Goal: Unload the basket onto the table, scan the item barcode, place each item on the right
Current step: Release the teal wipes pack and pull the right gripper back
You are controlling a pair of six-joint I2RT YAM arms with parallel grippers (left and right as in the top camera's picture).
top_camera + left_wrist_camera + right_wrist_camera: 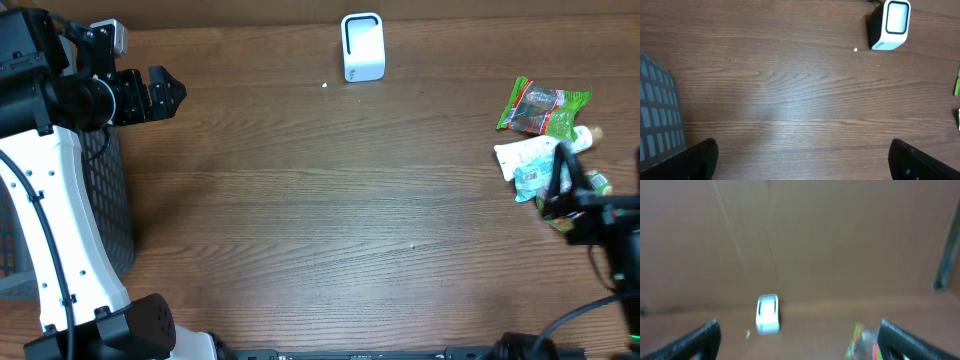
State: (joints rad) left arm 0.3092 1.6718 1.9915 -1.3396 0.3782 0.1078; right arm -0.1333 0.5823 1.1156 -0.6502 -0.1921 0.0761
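A white barcode scanner (362, 46) stands at the back middle of the wooden table. A pile of items lies at the right: a green snack packet (543, 108), a white packet (528, 157) and others partly hidden under my right gripper (556, 195). That gripper hovers open over the pile with nothing between its fingers. Its blurred wrist view shows the scanner (767, 313) ahead and the green packet (863, 341) by the right finger. My left gripper (172, 93) is open and empty at the far left. The left wrist view shows the scanner (890, 25) at its upper right.
A dark mesh basket (105, 200) stands at the left edge under the left arm, and its grey wall (657, 115) shows in the left wrist view. A small white speck (324, 85) lies near the scanner. A brown wall (800, 240) rises behind the table.
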